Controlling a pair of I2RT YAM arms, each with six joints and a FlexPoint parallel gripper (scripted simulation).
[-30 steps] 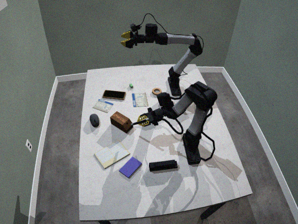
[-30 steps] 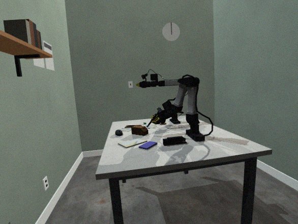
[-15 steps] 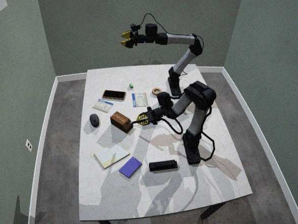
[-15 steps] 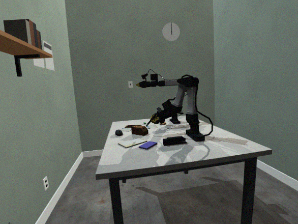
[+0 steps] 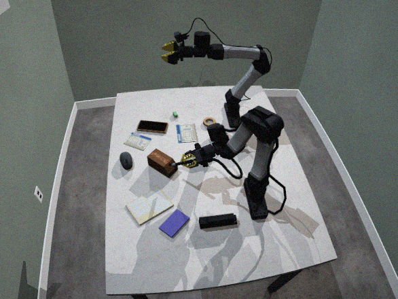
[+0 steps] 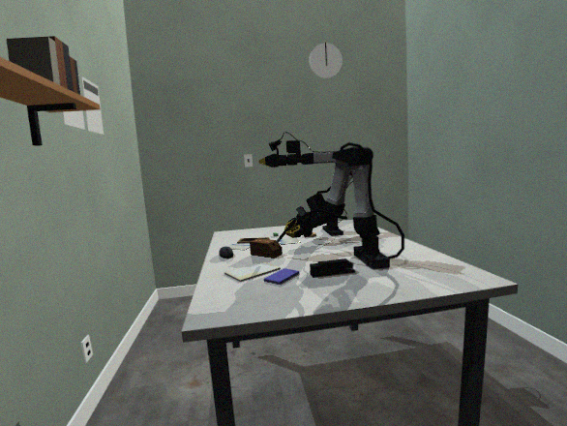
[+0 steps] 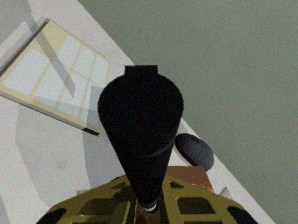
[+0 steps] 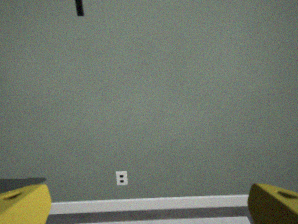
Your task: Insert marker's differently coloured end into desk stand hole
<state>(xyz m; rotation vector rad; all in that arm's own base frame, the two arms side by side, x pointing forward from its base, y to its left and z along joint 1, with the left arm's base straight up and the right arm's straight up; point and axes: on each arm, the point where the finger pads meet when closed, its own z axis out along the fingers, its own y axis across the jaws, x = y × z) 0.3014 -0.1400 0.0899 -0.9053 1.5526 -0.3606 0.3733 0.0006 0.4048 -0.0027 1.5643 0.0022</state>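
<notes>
Nearest in the exterior view, a purple booklet (image 5: 174,223) (image 6: 282,276) and a long black block (image 5: 217,221) (image 6: 332,267) lie on the pale surface (image 5: 142,265) (image 6: 218,319), with an open notebook (image 5: 149,206) (image 6: 252,273) (image 7: 55,75) just beside the booklet.

Beyond them, the left pincer (image 5: 183,163) (image 6: 288,228) (image 7: 147,183) is clamped on the dark marker (image 5: 178,164) (image 6: 283,235) (image 7: 141,115), its yellow fingers close together around the barrel. The marker slants down toward the brown desk stand (image 5: 162,163) (image 6: 265,248) (image 7: 192,175), its grey lower end at the stand's sloping end. Whether that end has entered the hole cannot be told. The stand is upright on the surface, and most of the marker is outside it. A dark mouse (image 5: 125,160) (image 6: 225,252) (image 7: 195,151) sits near the stand, apart from it.

Farther back lie two blue-edged cards, a phone-like slab (image 5: 152,126), a tan ring (image 5: 204,122) and a small green piece (image 5: 175,114) (image 6: 275,234).

Farthest, the right pincer (image 5: 162,51) (image 6: 260,162) (image 8: 149,192) hangs above surface height, its fingers wide apart and holding nothing.

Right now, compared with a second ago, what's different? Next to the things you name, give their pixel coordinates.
The left gripper (image 5: 183,163) (image 6: 287,229) (image 7: 147,183) moved slightly toward the brown stand (image 5: 162,163) (image 6: 265,248) (image 7: 192,175), bringing the marker's (image 5: 178,164) (image 6: 282,236) (image 7: 141,115) end closer. Nothing was newly grabbed or dropped. The stand and the open right gripper (image 5: 164,52) (image 6: 261,161) (image 8: 149,192) look unmoved.
</notes>
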